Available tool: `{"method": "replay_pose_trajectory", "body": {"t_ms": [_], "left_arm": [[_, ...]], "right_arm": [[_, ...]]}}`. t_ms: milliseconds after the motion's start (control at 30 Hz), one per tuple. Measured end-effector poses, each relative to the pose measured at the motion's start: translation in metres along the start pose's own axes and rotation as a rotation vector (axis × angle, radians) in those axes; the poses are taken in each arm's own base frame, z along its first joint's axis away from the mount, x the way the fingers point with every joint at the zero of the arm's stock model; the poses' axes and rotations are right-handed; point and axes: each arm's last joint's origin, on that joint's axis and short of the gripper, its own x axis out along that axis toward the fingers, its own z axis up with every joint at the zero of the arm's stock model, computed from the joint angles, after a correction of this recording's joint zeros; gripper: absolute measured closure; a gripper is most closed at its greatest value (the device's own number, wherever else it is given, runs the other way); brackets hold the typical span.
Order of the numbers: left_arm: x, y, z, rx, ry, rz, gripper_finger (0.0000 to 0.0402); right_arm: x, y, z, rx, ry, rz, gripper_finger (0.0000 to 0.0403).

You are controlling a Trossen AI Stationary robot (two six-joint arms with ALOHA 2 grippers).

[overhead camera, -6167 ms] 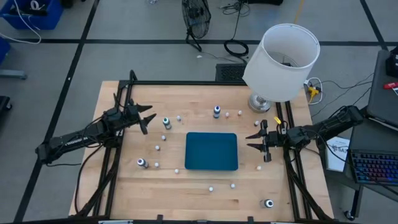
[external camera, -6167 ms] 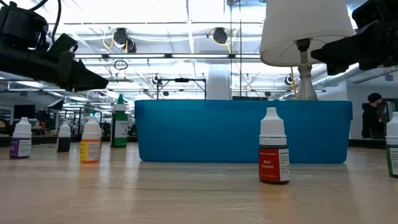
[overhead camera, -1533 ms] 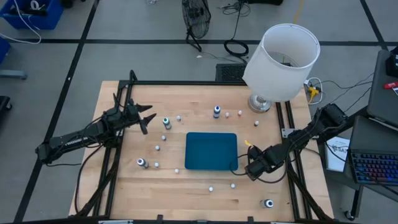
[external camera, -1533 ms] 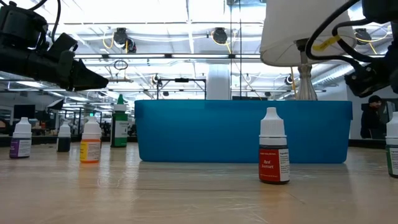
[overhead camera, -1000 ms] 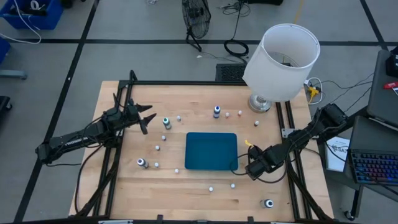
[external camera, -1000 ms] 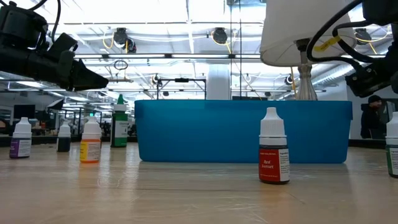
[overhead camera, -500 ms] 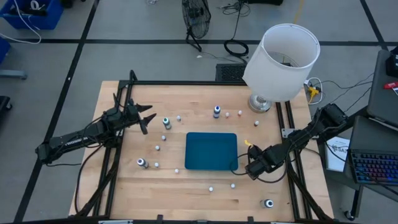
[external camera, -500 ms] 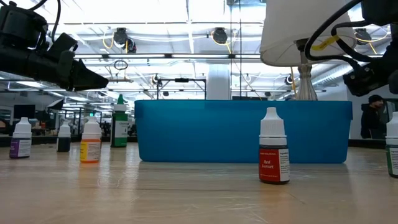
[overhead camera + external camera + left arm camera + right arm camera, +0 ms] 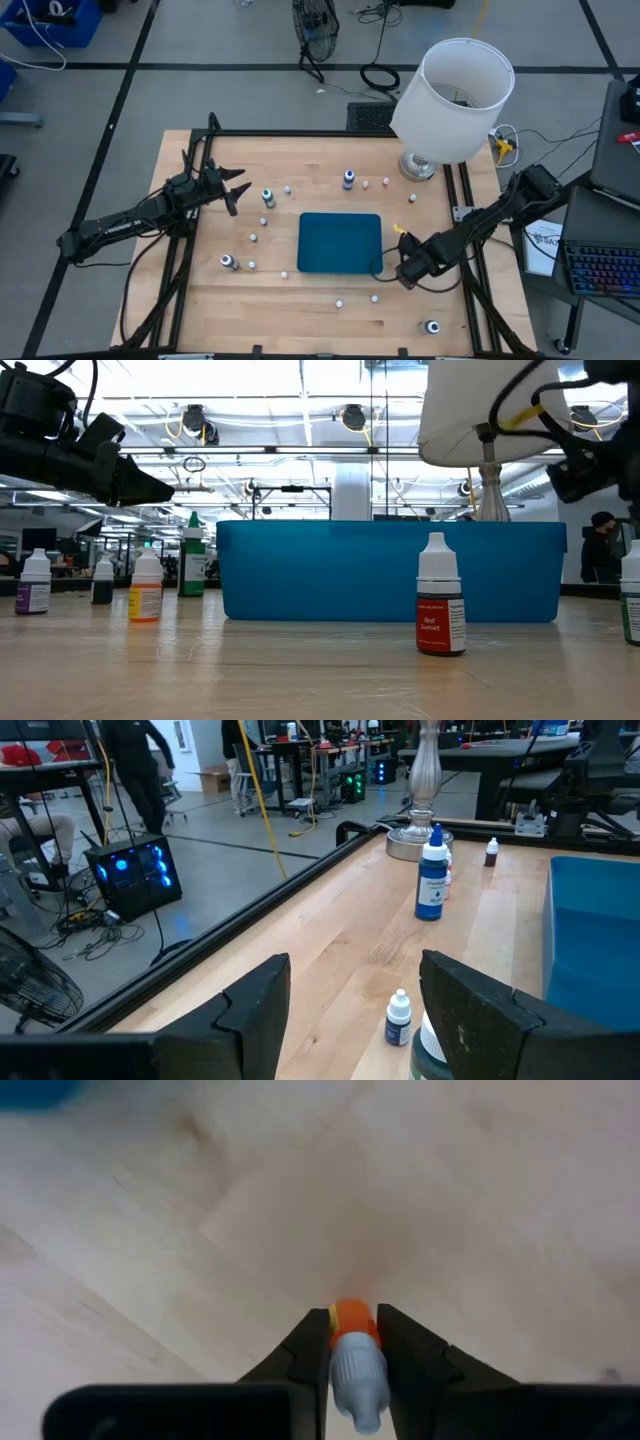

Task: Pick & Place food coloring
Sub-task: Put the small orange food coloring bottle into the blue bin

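Note:
Small food coloring bottles stand scattered on the wooden table around a teal tray (image 9: 340, 242). They include a blue one (image 9: 348, 179), a green-capped one (image 9: 268, 197) and a red one (image 9: 440, 610). My right gripper (image 9: 405, 272) points down just off the tray's right near corner. It is shut on an orange bottle (image 9: 352, 1355) with a pale cap. My left gripper (image 9: 235, 190) hovers open and level at the table's left side, with a tiny bottle (image 9: 399, 1018) ahead of its fingers (image 9: 250, 1010). My right gripper pinches the orange bottle between its two fingers (image 9: 310, 1350), from above and pointing down. The pads lie on the top of the orange body (image 9: 350, 1325), just below the pale cap. The bottle stays upright, cap toward the wrist. Whether its base rests on the table I cannot tell.
A lamp with a white shade (image 9: 455, 95) stands at the table's far right corner, its base (image 9: 417, 165) on the wood. Black frame rails (image 9: 470, 290) run along both sides of the table. A lone bottle (image 9: 432, 327) sits near the front right.
My right wrist has made a quarter turn and moved down and across to the spot beside the tray's right near corner. The other bottles, the tray and my left arm have stayed where they were.

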Motion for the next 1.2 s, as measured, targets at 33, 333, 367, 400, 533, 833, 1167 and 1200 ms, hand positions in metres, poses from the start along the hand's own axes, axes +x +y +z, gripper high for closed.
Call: {"method": "replay_pose_trajectory", "body": {"t_ms": [33,333,367,400,533,833,1167,1200], "left_arm": [[0.0,0.0,0.0,0.0,0.0,0.0,0.0176],[0.0,0.0,0.0,0.0,0.0,0.0,0.0176],[0.0,0.0,0.0,0.0,0.0,0.0,0.0176],[0.0,0.0,0.0,0.0,0.0,0.0,0.0176],[0.0,0.0,0.0,0.0,0.0,0.0,0.0176],[0.0,0.0,0.0,0.0,0.0,0.0,0.0176],[0.0,0.0,0.0,0.0,0.0,0.0,0.0176],[0.0,0.0,0.0,0.0,0.0,0.0,0.0176]], "right_arm": [[-0.003,-0.001,0.0,0.001,-0.014,0.013,0.0348],[-0.061,0.009,0.012,-0.079,-0.315,0.21,0.0348],[-0.07,0.011,0.014,-0.099,-0.364,0.232,0.0348],[-0.078,0.014,0.018,-0.12,-0.411,0.255,0.0348],[-0.115,0.031,0.038,-0.241,-0.56,0.344,0.0349],[-0.175,0.081,0.104,-0.515,-0.681,0.242,0.0349],[-0.108,0.101,0.163,-0.577,-0.192,0.068,0.0349],[-0.1,0.099,0.163,-0.575,-0.166,0.051,0.0349]]}}
